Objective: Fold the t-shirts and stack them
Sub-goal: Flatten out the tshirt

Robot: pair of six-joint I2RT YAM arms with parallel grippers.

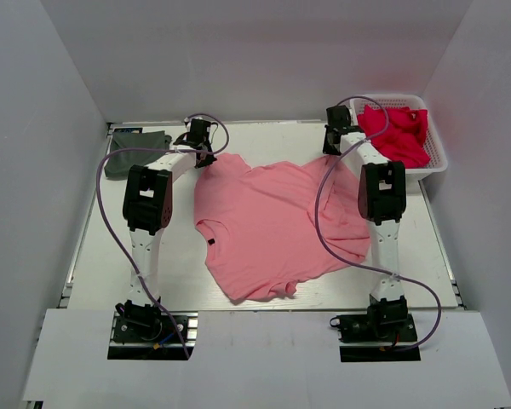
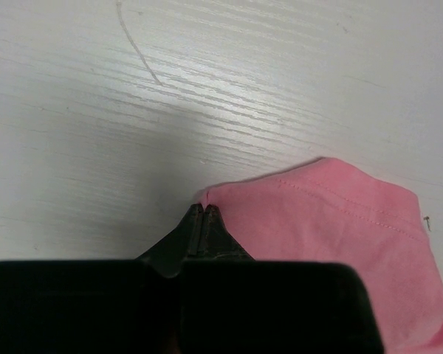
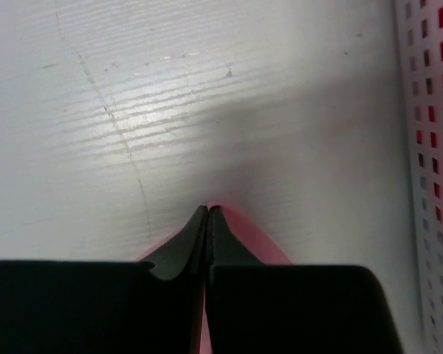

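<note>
Salmon-pink soft cloth, a large short-sleeved t-shirt (image 1: 272,221), covers the middle of the white wood-grain table (image 1: 179,264). It lies spread open but wrinkled, with its collar toward the near left. It is laid out flat here, probably so that it can be smoothed and then folded.

At the far right, a white perforated plastic basket (image 1: 434,162) holds a crumpled red garment (image 1: 396,132), apparently waiting its turn. At the far left corner sits a small dark grey folded tee (image 1: 136,152), well apart from the pink one. It likely marks the spot where the stack is to be built.

Both arms reach to the pink shirt's far edge, one at each corner. The left gripper (image 2: 204,209) has its jaws pressed together, pinching the far-left corner of the cloth just above the table. The right gripper (image 3: 209,209) is likewise closed, with a sliver of pink fabric caught at its tips beside the basket wall. Holding two corners at once should let the arms pull the edge taut and carry it evenly, which suits straightening or a first fold.
</note>
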